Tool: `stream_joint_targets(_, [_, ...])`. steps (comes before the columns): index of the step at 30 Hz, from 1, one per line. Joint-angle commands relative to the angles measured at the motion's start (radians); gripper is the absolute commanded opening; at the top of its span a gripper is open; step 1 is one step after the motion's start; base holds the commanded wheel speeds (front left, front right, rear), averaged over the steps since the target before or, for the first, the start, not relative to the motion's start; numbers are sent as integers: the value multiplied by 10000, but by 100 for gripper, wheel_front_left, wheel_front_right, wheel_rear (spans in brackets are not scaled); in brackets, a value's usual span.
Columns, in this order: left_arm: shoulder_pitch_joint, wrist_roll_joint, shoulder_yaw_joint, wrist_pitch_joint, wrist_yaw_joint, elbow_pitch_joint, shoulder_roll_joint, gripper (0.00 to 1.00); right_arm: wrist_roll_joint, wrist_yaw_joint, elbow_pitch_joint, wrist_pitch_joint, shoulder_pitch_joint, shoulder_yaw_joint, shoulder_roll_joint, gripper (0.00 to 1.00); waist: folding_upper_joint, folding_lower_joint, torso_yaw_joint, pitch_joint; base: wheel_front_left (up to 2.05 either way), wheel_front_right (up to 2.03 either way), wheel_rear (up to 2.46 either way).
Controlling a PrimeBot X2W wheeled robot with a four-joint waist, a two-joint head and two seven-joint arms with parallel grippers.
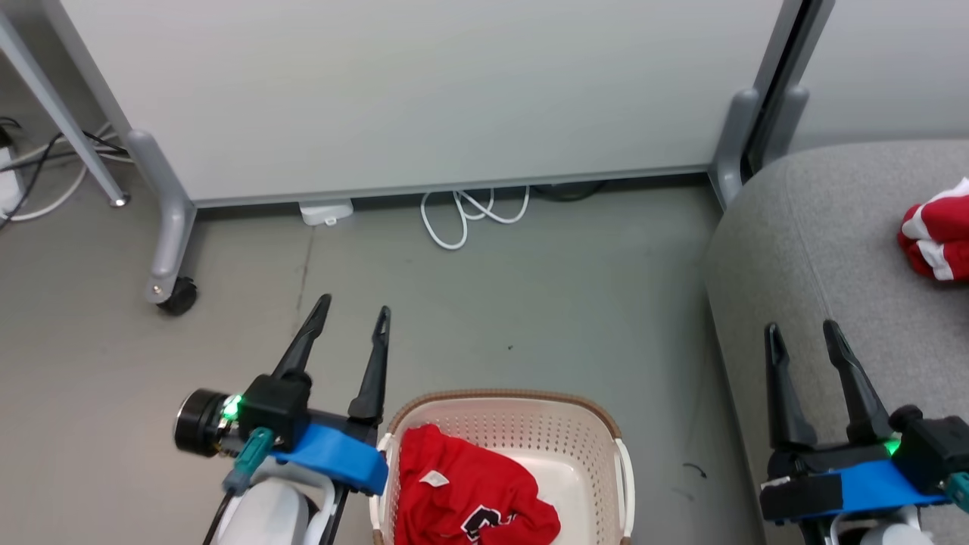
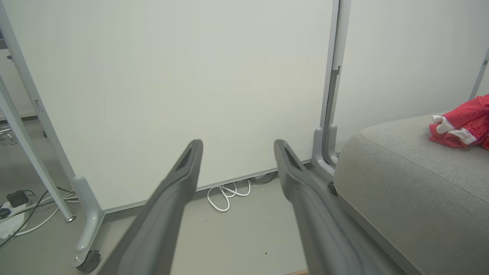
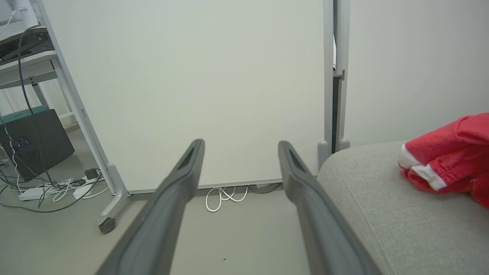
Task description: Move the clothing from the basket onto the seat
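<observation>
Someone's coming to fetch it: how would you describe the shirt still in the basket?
Start at the big grey sofa; on the floor beside it stands a cream perforated basket. The crumpled red shirt inside, with black-and-white print, is the one; the other red shirt lies on the sofa.

One red shirt (image 1: 462,484) lies crumpled in the cream basket (image 1: 507,395) at the bottom edge, bunched toward its left wall. A second red shirt (image 1: 939,238) sits on the grey sofa (image 1: 833,250) at the right. The left gripper (image 1: 355,305) hangs just left of the basket, fingers spread and empty. The right gripper (image 1: 801,326) shows against the sofa's edge, likewise spread and empty. A white cable (image 1: 462,216) loops on the floor below a pale partition (image 1: 424,91).
</observation>
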Motion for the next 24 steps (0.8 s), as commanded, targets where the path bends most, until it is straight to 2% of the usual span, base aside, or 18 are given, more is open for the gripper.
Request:
stream_joint_targets(1, [-339, 109, -170, -26, -49, 239, 126, 100, 27, 5, -60, -5, -218, 42, 15, 100, 0, 0, -104, 219, 0, 0, 0])
stream_joint_targets(7, [-1582, 76, -1036, -26, -95, 1392, 342, 100, -96, 5, -273, -5, -880, 154, 14, 100, 0, 0, -398, 1191, 0, 0, 0])
stream_joint_targets(24, [-5046, -538, -5712, -28, -86, 5312, 960, 100, -397, 5, -665, -5, -3021, 482, -74, 100, 0, 0, -1149, 4268, 0, 0, 0])
